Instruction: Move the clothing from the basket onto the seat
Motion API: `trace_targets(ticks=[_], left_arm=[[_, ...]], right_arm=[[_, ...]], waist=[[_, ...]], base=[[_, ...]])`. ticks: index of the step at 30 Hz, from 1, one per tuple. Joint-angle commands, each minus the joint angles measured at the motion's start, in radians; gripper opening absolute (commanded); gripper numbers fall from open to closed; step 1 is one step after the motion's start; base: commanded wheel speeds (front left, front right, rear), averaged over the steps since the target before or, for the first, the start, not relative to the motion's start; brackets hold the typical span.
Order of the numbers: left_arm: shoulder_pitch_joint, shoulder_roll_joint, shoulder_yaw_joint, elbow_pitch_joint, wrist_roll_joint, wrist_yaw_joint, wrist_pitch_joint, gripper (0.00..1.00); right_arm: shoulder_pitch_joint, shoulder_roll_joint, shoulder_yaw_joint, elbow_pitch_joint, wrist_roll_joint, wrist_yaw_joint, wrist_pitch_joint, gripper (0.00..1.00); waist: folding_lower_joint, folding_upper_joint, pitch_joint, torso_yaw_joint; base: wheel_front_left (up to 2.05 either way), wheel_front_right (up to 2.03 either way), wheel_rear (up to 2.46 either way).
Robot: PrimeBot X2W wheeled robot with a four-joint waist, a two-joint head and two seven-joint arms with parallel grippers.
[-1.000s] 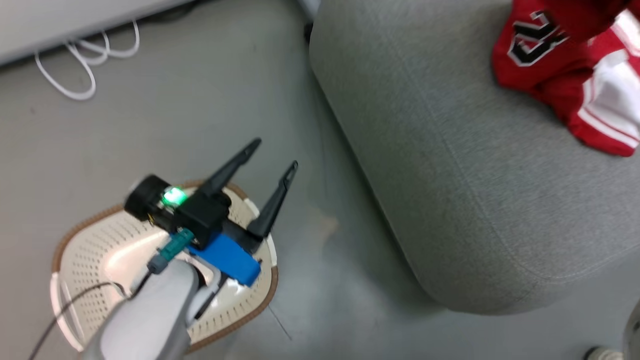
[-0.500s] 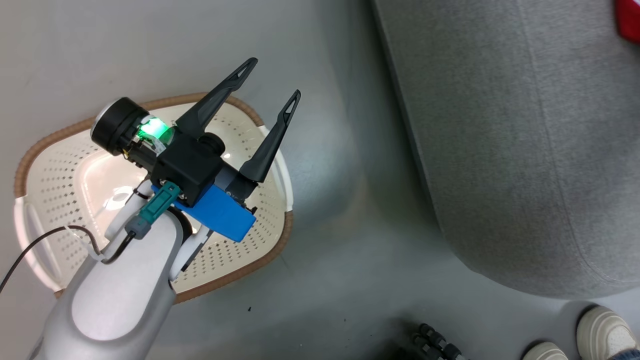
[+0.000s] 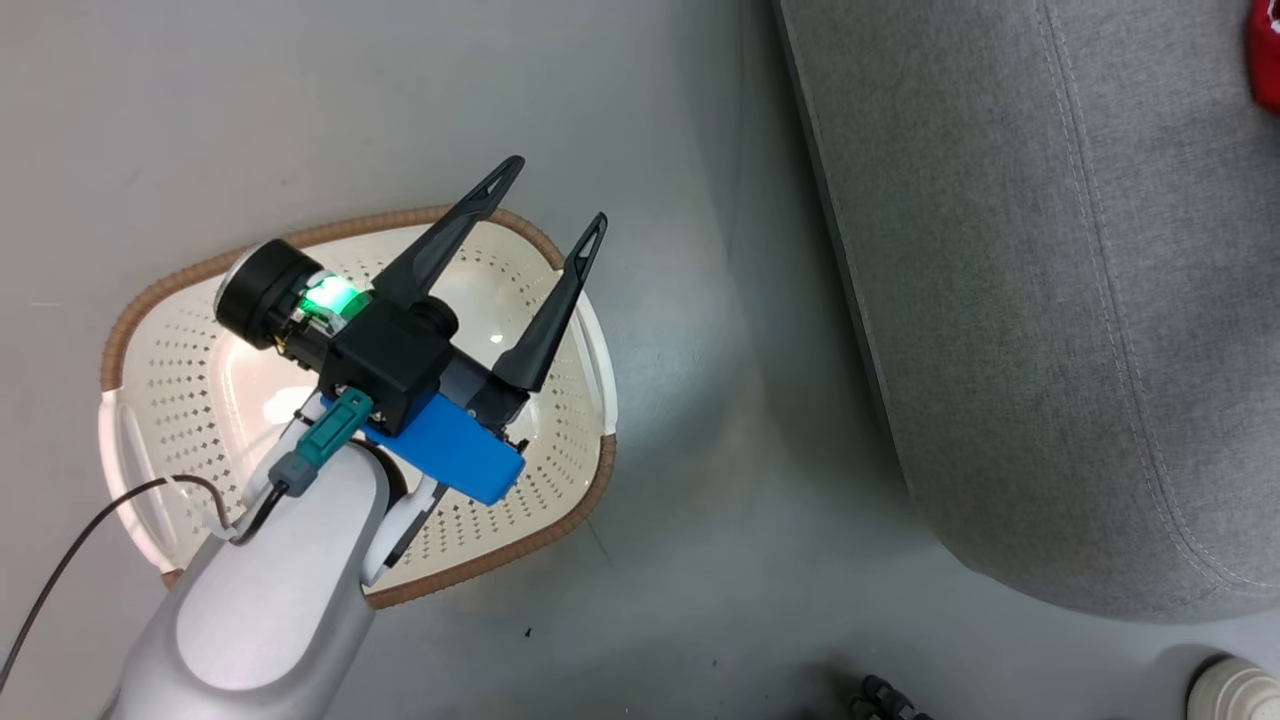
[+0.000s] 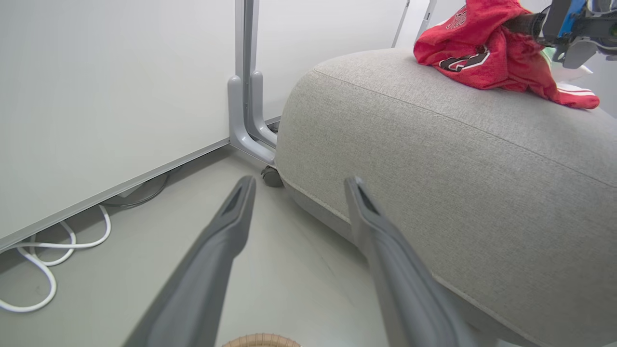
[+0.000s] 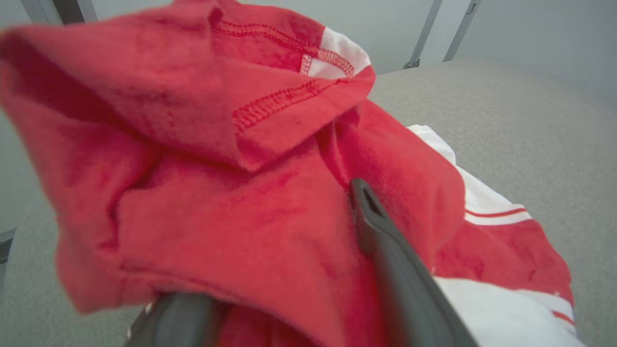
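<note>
While its two dark fingers stand spread wide with nothing between them, the left hand [image 3: 553, 192] hangs above the basket [image 3: 150, 322], tips pointing toward the seat [image 3: 1050, 300]. Around the hand's black body, blue block and green light, the basket's perforated cream walls and glossy bottom show. The basket sits on the grey floor [image 3: 700, 550], near the seat's rounded edge but apart from it. In the left wrist view the same hand [image 4: 300, 182] aims at the seat's [image 4: 434, 144] lower corner, with a sliver of the basket's brown rim [image 4: 260, 341] at the bottom edge.

The right hand [image 5: 301, 193] is released as well. In its own wrist view one finger [image 5: 385, 250] lies bare against red fabric and the other is mostly buried under a fold, the two set well apart. The clothing [image 5: 217, 193] is heaped on the seat [image 5: 506, 111], red with white panels and thin red stripes, and a hemmed fold rises blurred near the camera. Whether cloth hangs on the buried finger cannot be told.

From the left wrist view the clothing [image 4: 482, 53] rests on top of the seat, black-and-white lettering showing, with the right hand [image 4: 523, 24] reaching into it from the right. The head view shows a scrap of red [image 3: 1265, 50] at the upper right edge.

Farther out, a white cable [image 4: 48, 270] loops on the floor below a pale panel [image 4: 96, 96], a grey stand leg [image 4: 246, 120] rises beside the seat, and a pale shoe [image 3: 1235, 690] shows at the head view's lower right corner.
</note>
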Motion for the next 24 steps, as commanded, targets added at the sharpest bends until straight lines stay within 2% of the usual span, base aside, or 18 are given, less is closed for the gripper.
trace_targets(ticks=[1,10,17,24], left_arm=[[0.014,0.001,0.001,0.006,-0.002,0.003,-0.008,1.00],[0.061,-0.028,-0.002,0.071,-0.038,0.008,-0.045,1.00],[0.134,-0.098,0.011,0.154,-0.083,0.006,-0.065,1.00],[0.235,-0.150,0.072,0.173,-0.109,-0.004,-0.065,1.00]], right_arm=[[-0.011,-0.004,0.003,0.007,-0.005,-0.001,-0.004,1.00],[0.058,-0.018,0.042,0.037,0.004,-0.001,-0.023,1.00],[0.201,-0.036,0.094,0.003,0.019,-0.001,-0.039,1.00],[0.379,0.017,0.166,-0.111,0.007,-0.001,-0.031,1.00]], waist=[[-0.0001,0.0000,-0.013,0.005],[-0.0001,0.0000,-0.125,0.022],[-0.0001,0.0000,-0.287,0.068],[-0.0001,0.0000,-0.444,0.119]], base=[[0.00,0.00,0.00],[0.00,0.00,0.00],[0.00,0.00,0.00],[0.00,0.00,0.00]])
